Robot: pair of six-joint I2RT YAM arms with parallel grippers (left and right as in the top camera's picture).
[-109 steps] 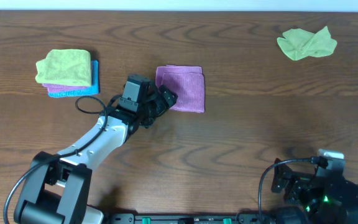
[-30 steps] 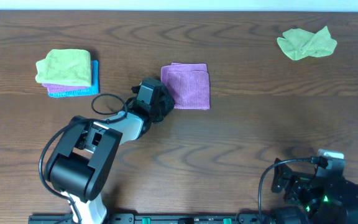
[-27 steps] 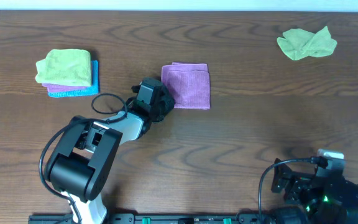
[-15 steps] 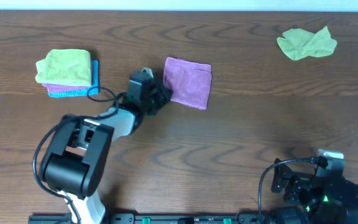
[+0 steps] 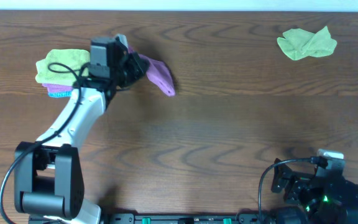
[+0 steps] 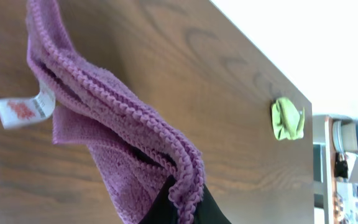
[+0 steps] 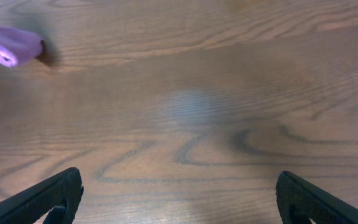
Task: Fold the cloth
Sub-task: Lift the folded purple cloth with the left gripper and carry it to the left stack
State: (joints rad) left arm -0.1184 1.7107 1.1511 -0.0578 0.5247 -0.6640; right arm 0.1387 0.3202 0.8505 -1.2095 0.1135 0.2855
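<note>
A folded purple cloth (image 5: 156, 74) hangs in the air, pinched at its edge by my left gripper (image 5: 133, 66), which is shut on it just right of the pile of folded cloths. In the left wrist view the purple cloth (image 6: 114, 130) droops away from the black fingertips (image 6: 211, 214) at the bottom edge, a white tag showing at its side. My right gripper (image 7: 179, 202) stands open over bare wood at the table's near right corner, nothing between its fingers. From there the purple cloth (image 7: 8, 46) shows at the far left.
A pile of folded cloths (image 5: 67, 73), green on top of purple and blue, lies at the far left. A crumpled green cloth (image 5: 306, 43) lies at the far right, also small in the left wrist view (image 6: 288, 118). The left arm's cable loops over the pile.
The left gripper has lifted the folded purple cloth off the table and carried it left and toward the far side, up to the pile. The right arm has not moved.
</note>
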